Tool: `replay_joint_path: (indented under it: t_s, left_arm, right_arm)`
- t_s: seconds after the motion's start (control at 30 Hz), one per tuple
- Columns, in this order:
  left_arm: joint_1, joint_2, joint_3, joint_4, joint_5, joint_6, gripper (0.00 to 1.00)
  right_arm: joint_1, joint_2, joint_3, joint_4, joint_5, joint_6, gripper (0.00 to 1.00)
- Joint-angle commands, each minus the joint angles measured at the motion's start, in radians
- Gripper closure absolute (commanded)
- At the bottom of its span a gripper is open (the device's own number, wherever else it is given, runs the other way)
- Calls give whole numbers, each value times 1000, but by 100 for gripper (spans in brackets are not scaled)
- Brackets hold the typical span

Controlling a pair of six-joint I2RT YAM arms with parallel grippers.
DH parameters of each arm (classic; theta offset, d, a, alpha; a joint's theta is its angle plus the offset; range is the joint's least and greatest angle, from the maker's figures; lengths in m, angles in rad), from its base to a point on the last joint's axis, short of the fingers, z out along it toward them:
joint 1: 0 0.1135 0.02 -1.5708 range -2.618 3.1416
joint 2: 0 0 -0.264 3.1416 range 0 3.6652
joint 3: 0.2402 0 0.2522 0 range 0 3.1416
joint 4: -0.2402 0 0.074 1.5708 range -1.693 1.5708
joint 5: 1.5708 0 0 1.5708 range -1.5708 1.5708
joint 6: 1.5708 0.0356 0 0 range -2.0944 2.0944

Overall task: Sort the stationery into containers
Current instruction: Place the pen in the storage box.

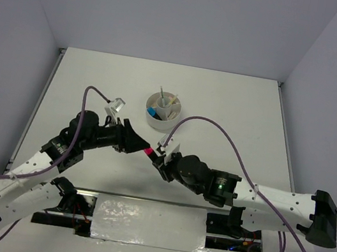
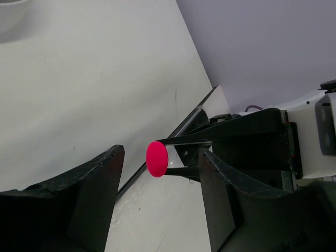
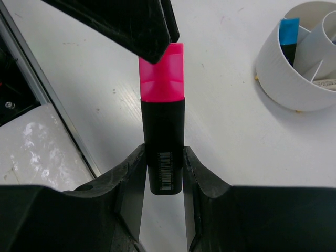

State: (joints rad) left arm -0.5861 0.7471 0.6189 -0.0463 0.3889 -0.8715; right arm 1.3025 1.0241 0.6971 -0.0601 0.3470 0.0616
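- Highlighter (image 3: 163,131), pink cap and black body, held in the air between the two arms, above the desk (image 1: 236,105) and close to its near edge.
- Right jaws are narrow and clamped on the black body, one on each side; a barcode label shows between them in the right wrist view.
- The pink cap points away from the right arm (image 1: 260,196) toward the left arm (image 1: 54,152).
- Left jaws stand fairly wide, one on each side of the pink cap. In the left wrist view the round end of the cap sits between them with a gap on both sides, so they hold nothing.
- In the right wrist view one left jaw overlaps the tip of the cap; whether it touches cannot be told.
- Cup (image 1: 159,123), round, white and low, stands near the middle of the desk, beyond the highlighter and well apart from it.
- Inside the cup, white walls divide it into compartments. A blue highlighter (image 3: 288,31) stands upright in one compartment against the outer wall.
- Other thin items rise from the cup, too small to name.
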Motion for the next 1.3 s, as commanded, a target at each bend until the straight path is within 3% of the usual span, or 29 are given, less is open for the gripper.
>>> replay_joint_path:
  t_s: [0.0,0.17,0.27,0.47,0.5,0.57,0.6,0.63,0.73,0.9,1.27]
  left_arm:
    - [-17,18,22,49,7,-3,34]
    - [-44,44,22,49,-9,2,43]
    - [-55,54,24,66,-5,-3,55]
    - [-67,100,45,77,1,5,93]
    - [-69,104,50,76,-2,9,100]
    - [-69,112,71,50,-59,43,100]
    - [-69,115,82,31,-99,58,100]
    - [-69,120,93,5,-192,75,100]
    - [-70,156,148,-20,-347,132,100]
    - [-61,297,226,37,-472,201,100]
    - [9,541,363,144,-568,232,100]
  right_arm:
    - [3,-15,41,16,35,-9,90]
    - [4,-12,50,11,32,-16,89]
    - [6,-1,58,9,29,-17,89]
    - [11,8,61,36,29,-19,85]
    - [11,11,62,36,40,-14,79]
    - [11,11,58,32,94,13,40]
    - [9,5,45,37,118,27,13]
    - [11,-2,36,36,141,52,0]
    - [6,-54,-4,29,231,108,0]
    - [1,-202,-56,-65,407,216,0]
    - [-2,-426,-64,-250,415,280,0]
